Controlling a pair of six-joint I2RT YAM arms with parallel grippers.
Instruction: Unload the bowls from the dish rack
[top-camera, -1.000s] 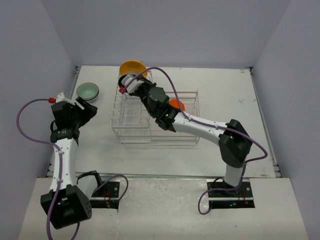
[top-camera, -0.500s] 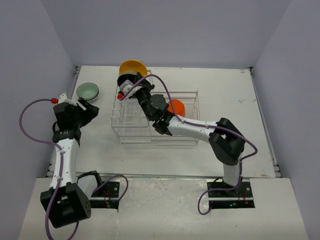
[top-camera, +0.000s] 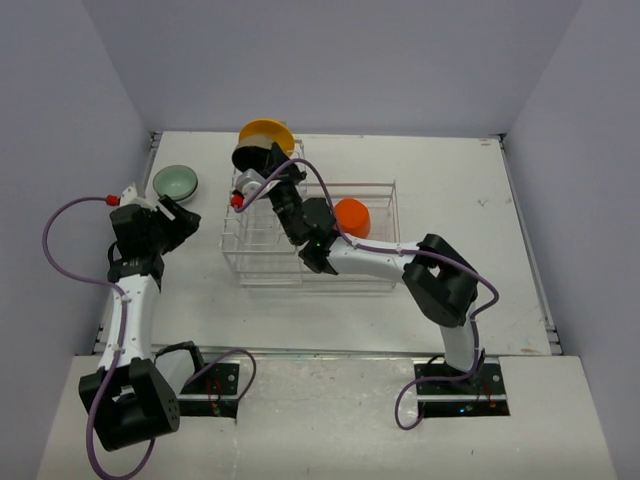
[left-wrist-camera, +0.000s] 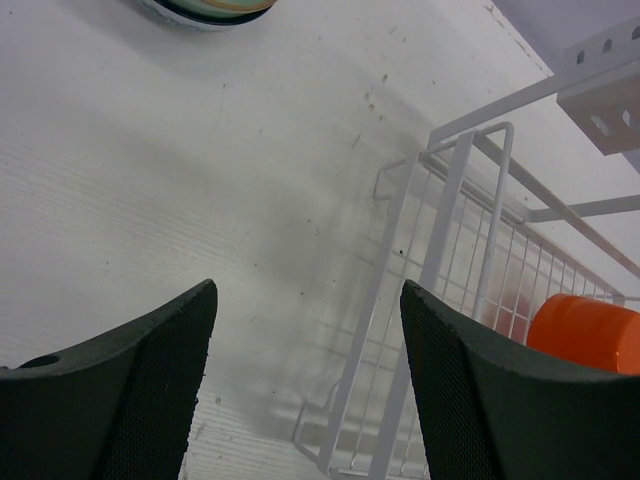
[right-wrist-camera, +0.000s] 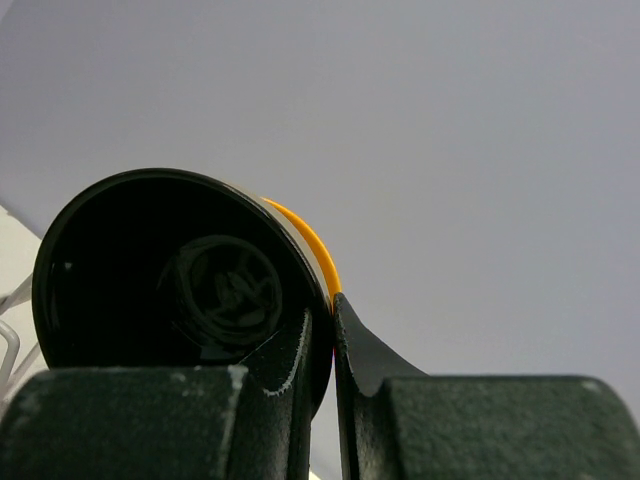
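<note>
The white wire dish rack stands mid-table. A yellow bowl stands on edge in its tall far-left section, with a black bowl just in front of it. My right gripper is shut on the black bowl's rim. In the right wrist view the black bowl fills the left, the yellow bowl's rim shows behind it, and my gripper pinches the black rim. An orange-red bowl lies in the low basket. A mint bowl sits on the table. My left gripper is open and empty. The blue-and-white bowl shows under the mint bowl.
In the left wrist view the open gripper hovers over bare table, with the rack's near-left corner and the orange-red bowl to the right and the mint bowl's edge at the top. Grey walls enclose the table.
My right gripper has turned a little, still shut on the black bowl's rim. The left arm has shifted only slightly.
</note>
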